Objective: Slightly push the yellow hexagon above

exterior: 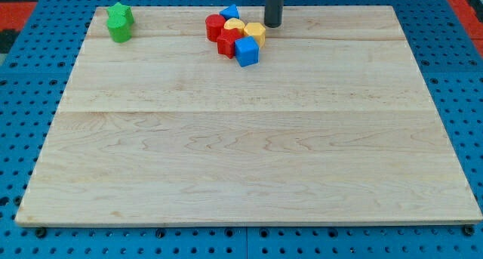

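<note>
The yellow hexagon [255, 32] sits at the right side of a tight cluster near the view's top centre. My tip [272, 24] stands just to its upper right, close to it; contact cannot be told. In the cluster are a second yellow block [234, 25], a red cylinder [216, 26], a red block [229, 42], a blue cube [247, 51] at the lower right and a blue triangular block [230, 13] at the top.
Two green blocks [119, 22] stand touching at the top left of the wooden board [249, 153]. The board lies on a blue pegboard surface [23, 78]. The cluster is close to the board's top edge.
</note>
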Controlling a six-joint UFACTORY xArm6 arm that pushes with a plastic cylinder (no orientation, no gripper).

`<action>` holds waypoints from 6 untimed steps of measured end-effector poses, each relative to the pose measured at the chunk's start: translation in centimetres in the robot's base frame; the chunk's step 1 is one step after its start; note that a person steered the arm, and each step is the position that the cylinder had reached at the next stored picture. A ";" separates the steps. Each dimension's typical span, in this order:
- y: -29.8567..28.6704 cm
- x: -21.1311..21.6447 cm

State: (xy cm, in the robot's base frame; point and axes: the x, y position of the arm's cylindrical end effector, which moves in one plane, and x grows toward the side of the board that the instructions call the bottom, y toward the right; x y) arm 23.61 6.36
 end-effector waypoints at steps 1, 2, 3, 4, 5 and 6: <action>2.6 2.3; -0.2 5.8; -1.4 5.9; -2.2 4.4; -2.2 3.7; -2.2 3.7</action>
State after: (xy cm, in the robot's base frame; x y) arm 27.27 4.12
